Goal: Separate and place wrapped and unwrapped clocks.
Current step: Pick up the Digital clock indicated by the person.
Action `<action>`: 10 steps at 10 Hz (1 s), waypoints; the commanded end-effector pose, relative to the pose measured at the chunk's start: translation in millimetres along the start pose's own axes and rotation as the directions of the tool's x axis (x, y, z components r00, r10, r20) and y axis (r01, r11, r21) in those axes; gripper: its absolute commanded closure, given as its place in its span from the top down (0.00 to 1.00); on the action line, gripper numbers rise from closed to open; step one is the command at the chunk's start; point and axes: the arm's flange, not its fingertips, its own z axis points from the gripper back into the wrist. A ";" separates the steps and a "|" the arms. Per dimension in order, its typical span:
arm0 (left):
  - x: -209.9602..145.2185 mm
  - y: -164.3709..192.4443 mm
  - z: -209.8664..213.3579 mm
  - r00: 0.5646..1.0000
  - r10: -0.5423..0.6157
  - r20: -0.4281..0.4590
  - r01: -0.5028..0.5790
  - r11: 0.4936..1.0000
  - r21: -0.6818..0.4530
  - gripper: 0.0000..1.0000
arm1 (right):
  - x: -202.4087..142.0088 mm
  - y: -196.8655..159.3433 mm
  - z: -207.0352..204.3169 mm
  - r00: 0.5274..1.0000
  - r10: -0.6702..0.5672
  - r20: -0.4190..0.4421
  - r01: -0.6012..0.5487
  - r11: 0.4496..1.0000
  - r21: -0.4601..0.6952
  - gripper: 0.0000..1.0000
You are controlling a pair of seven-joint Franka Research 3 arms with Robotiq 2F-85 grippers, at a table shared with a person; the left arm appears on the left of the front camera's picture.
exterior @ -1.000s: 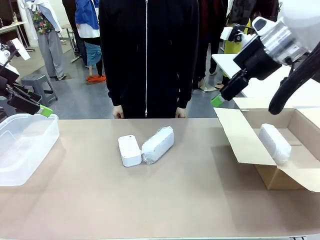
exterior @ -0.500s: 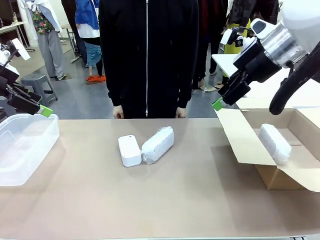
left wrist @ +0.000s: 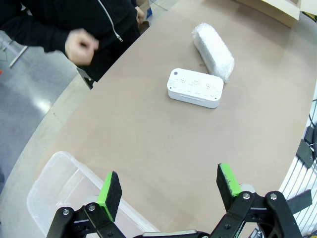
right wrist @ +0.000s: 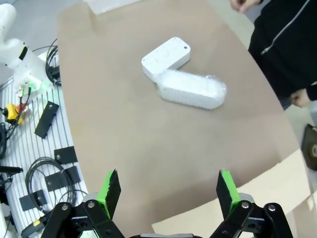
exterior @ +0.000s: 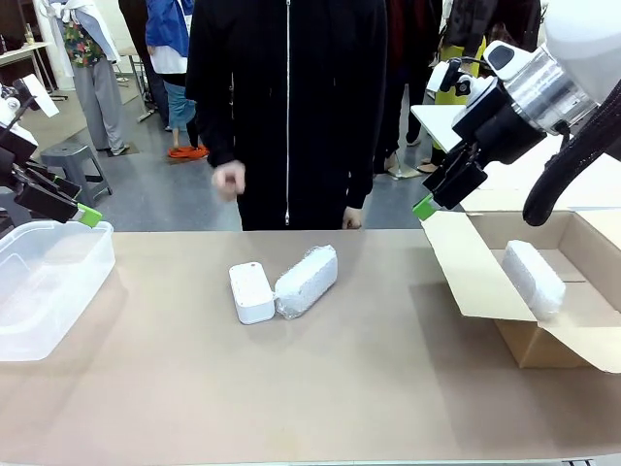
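The bare clock (exterior: 251, 291) sits mid-bench (exterior: 340, 388), touching a wrapped clock (exterior: 308, 281); the other wrapped clock (exterior: 534, 278) lies in the cardboard box (exterior: 468, 270). Left claw (left wrist: 168, 188) gapes wide, empty, over the plastic tub (exterior: 49, 282); right claw (right wrist: 167, 187) wide open, empty, near the box.

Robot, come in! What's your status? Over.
Left tool open over plastic bin, right tool open by box flap. One wrapped clock in box; bare clock, second wrapped clock touching mid-table. Person's hand raised at far edge.
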 end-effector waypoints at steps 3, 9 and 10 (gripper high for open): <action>-0.4 0.9 -0.8 1.000 0.005 0.007 -0.005 1.000 -0.010 1.00 | 0.8 -2.0 3.8 1.000 -0.002 0.011 0.002 1.000 0.016 1.00; -0.4 0.9 -0.8 1.000 0.005 0.007 -0.005 1.000 -0.010 1.00 | 0.8 -2.0 3.8 1.000 -0.002 0.011 0.002 1.000 0.016 1.00; -0.4 0.9 -0.8 1.000 0.005 0.007 -0.005 1.000 -0.010 1.00 | 0.8 -2.0 3.8 1.000 -0.002 0.011 0.002 1.000 0.016 1.00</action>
